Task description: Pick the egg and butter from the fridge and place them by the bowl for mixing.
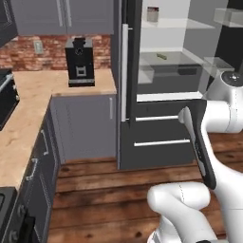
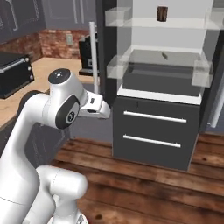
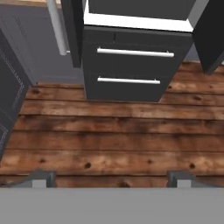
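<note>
No legible text or labels anywhere.

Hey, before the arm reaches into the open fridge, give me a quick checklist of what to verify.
1. Tall dark grey fridge door open: ok, translucent shelves exposed.
2. Hand open and empty: ok, fingertips wide apart over the wooden floor.
3. Small white egg located: cannot tell.
4. Pale stick of butter located: cannot tell; a small dark item lies on the middle shelf, too small to identify.
5. Small reddish-brown box on the top shelf, not a target: ok.
</note>
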